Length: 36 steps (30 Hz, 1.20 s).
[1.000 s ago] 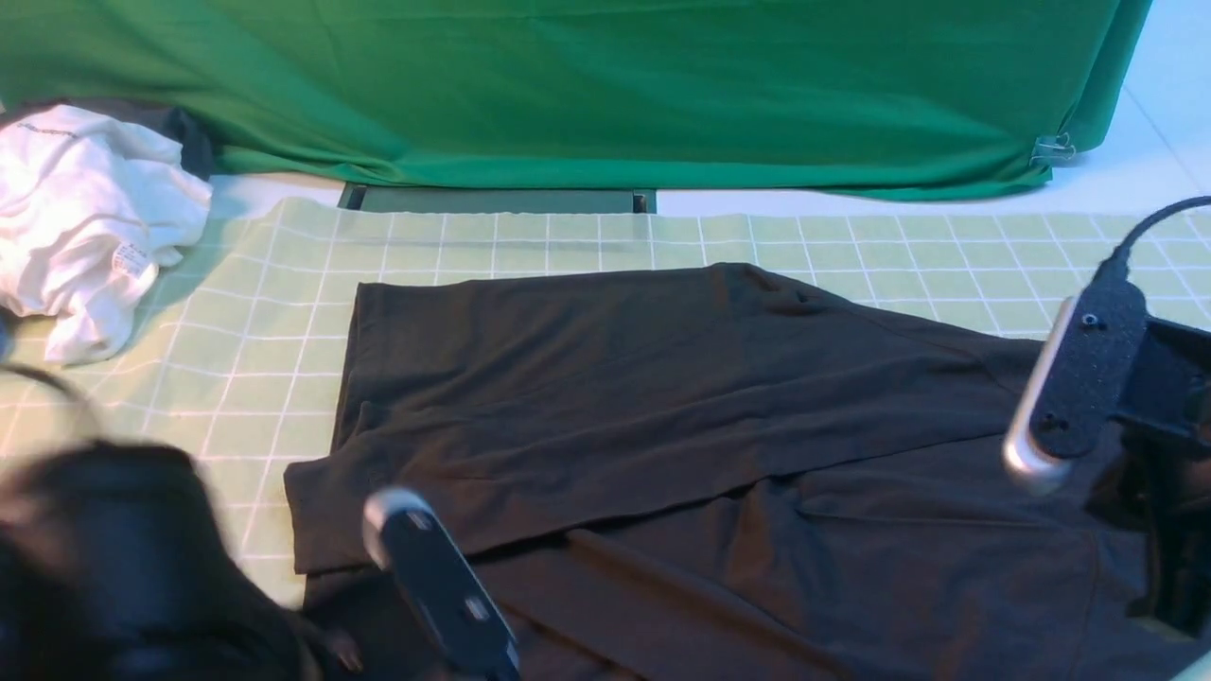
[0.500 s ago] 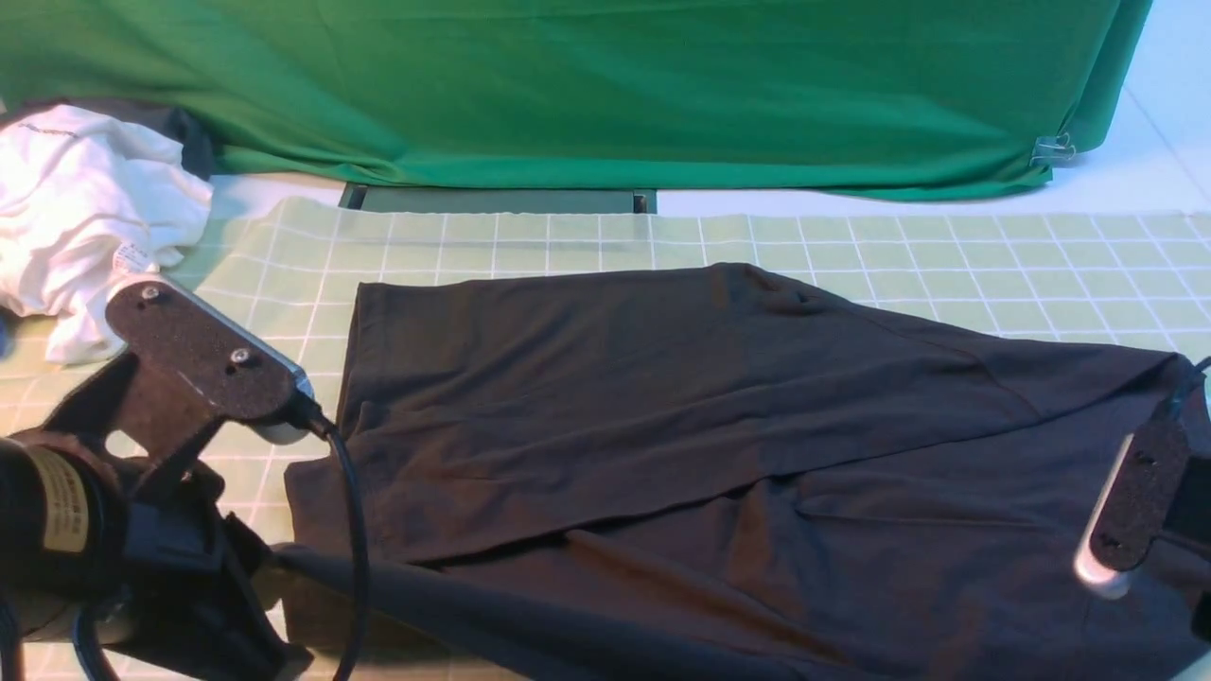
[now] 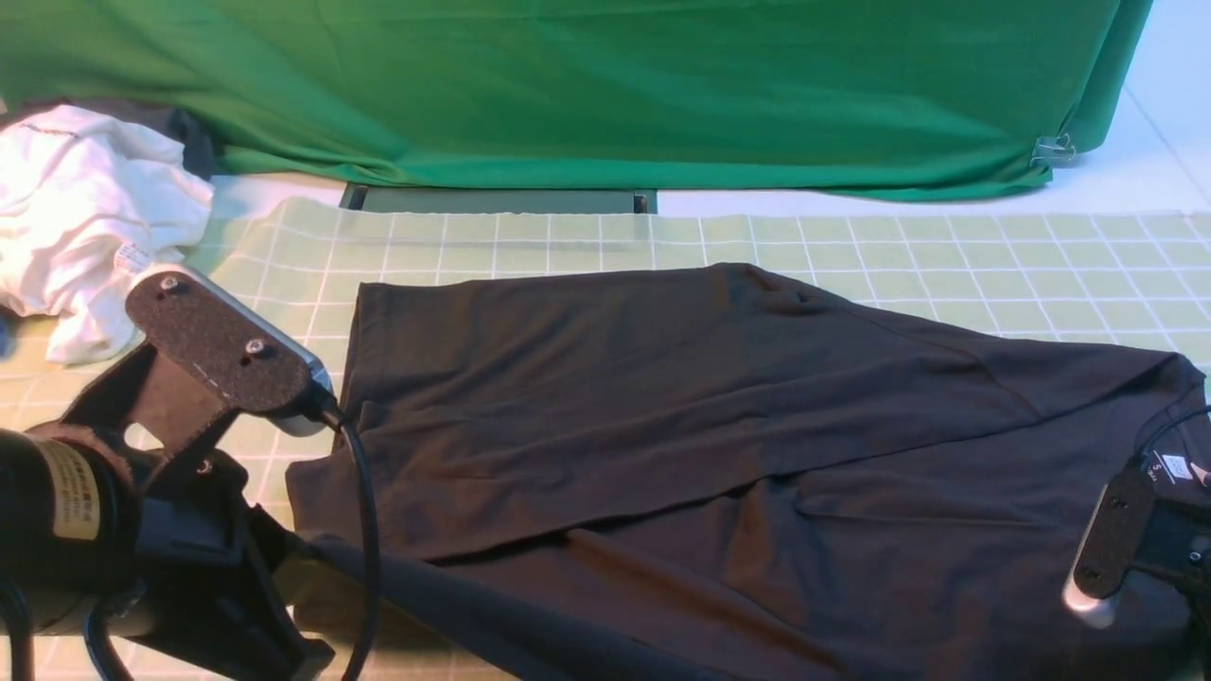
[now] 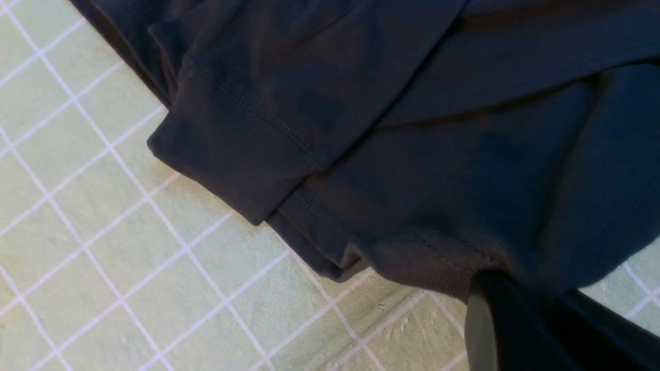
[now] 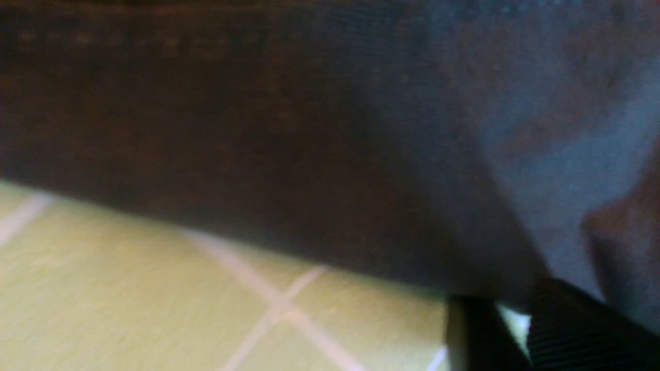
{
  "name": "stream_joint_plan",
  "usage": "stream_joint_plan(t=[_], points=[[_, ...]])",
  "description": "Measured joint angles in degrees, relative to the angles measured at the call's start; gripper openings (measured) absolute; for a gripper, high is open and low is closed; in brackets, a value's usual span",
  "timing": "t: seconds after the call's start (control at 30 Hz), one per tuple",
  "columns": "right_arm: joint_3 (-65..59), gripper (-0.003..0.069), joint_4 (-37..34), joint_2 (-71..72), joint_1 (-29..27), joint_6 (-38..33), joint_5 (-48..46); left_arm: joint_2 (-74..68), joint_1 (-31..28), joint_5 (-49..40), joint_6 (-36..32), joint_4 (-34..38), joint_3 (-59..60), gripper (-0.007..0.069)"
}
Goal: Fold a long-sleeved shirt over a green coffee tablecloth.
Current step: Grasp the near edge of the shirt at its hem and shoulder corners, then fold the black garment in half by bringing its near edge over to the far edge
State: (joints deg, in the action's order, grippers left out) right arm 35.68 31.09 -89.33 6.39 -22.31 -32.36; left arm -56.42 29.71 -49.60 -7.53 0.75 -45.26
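- step in hand, as i judge it: taking up the near edge of the long-sleeved shirt (image 3: 719,416) for a fold away from the arms.
- left gripper (image 4: 510,309) is clamped on a ribbed edge, and fabric rises off the cloth from its fingers. a sleeve cuff (image 4: 232,165) lies just beyond it.
- right gripper (image 5: 508,319) sits at the shirt's edge, well nearer me than the neck label (image 3: 1176,466). blur hides whether it pinches.
- next calls for both ends held and lifted level, or the soft knit sags.
- shirt: charcoal, lightly wrinkled, one panel already laid across. it is spread between the two grippers on the green coffee tablecloth (image 3: 568,236).
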Motion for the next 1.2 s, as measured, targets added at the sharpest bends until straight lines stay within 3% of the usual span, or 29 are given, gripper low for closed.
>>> stream_joint_plan(t=[0.07, 0.27, 0.4, 0.63, 1.0, 1.2], points=[[1.6, 0.0031, 0.0, 0.9, -0.1, 1.5, -1.0, 0.0, 0.0, 0.0, 0.0, 0.2, 0.0, -0.0022], [4.6, 0.0024, -0.5, 6.5, -0.1, 2.1, -5.1, 0.0, 0.0, -0.9, 1.4, -0.3, 0.0, -0.0022], [7.2, 0.0022, -1.5, 12.3, -0.1, 2.1, -6.8, 0.0, 0.0, -1.4, 6.0, -3.5, 0.0, -0.0022], [11.7, 0.0022, -5.2, 12.6, -0.2, 2.9, 1.8, -4.3, -0.3, 0.2, 8.9, -4.3, -2.5, -0.0022], [23.5, 0.0022, -5.6, -3.2, -0.3, 2.9, 8.0, -21.0, -19.2, 7.0, 6.5, -0.1, -12.7, -0.0022], [31.1, 0.0022, -5.7, -9.8, -0.4, 2.9, 9.9, -30.3, -25.1, 9.3, 5.4, 1.2, -21.3, -0.0022]])
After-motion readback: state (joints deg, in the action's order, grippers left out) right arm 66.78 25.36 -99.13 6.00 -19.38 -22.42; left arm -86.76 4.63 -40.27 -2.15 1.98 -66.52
